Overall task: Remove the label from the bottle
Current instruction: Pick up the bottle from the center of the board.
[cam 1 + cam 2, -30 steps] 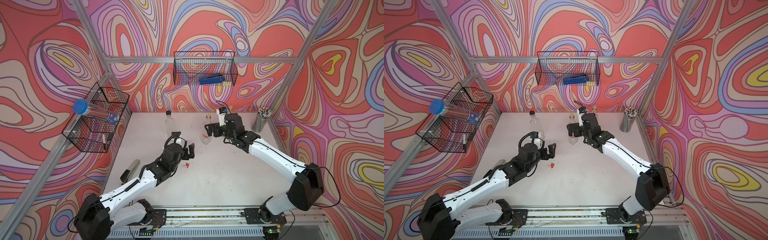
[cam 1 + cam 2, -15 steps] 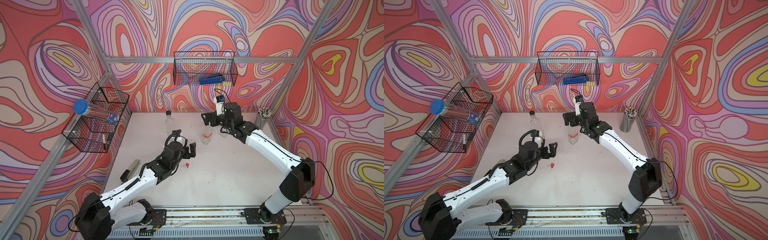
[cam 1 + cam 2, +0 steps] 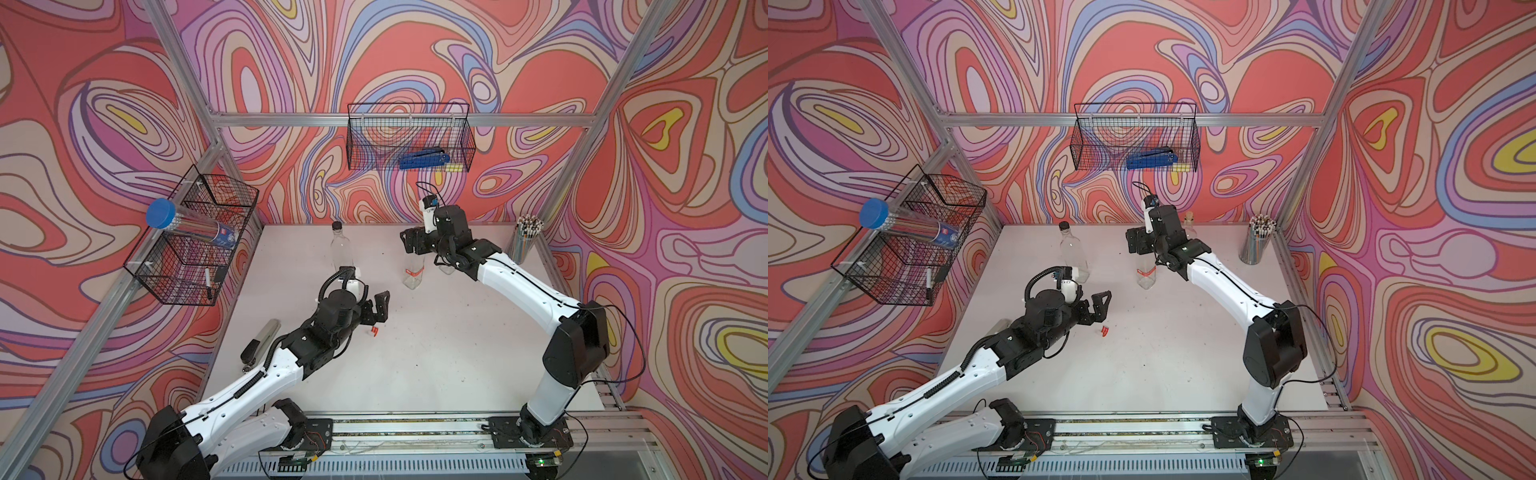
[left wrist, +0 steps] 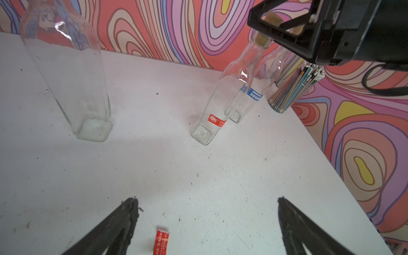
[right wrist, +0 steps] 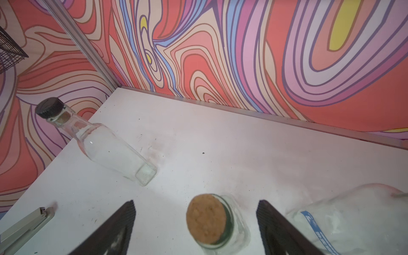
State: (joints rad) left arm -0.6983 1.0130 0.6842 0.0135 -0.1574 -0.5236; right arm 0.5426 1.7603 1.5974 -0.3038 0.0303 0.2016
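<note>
Setting: white matte bench [image 3: 436, 353], speckled with dark flecks, enclosed by walls [image 3: 415, 62] printed in swirling red, pink and lilac bands.
Bottle [image 4: 223, 103]: clear glass, square base, narrow neck, round cork [image 5: 206, 218]; upright toward the bench's rear, under the right tool.
Red label [image 4: 217, 120]: glossy band low on the bottle's body.
Loose red strip [image 4: 161, 241]: small printed rectangle, flat on the bench.
Right tool [image 5: 196, 203]: ribbed black fingers spread either side of the cork, a gap on both sides; nothing gripped.
Left tool [image 4: 207, 205]: spread wide, empty, above the loose red strip.
Neighbours: black-capped bottle [image 5: 106, 148]; blue-labelled bottle [image 4: 251, 97]; metal pencil cup [image 3: 524, 241].
</note>
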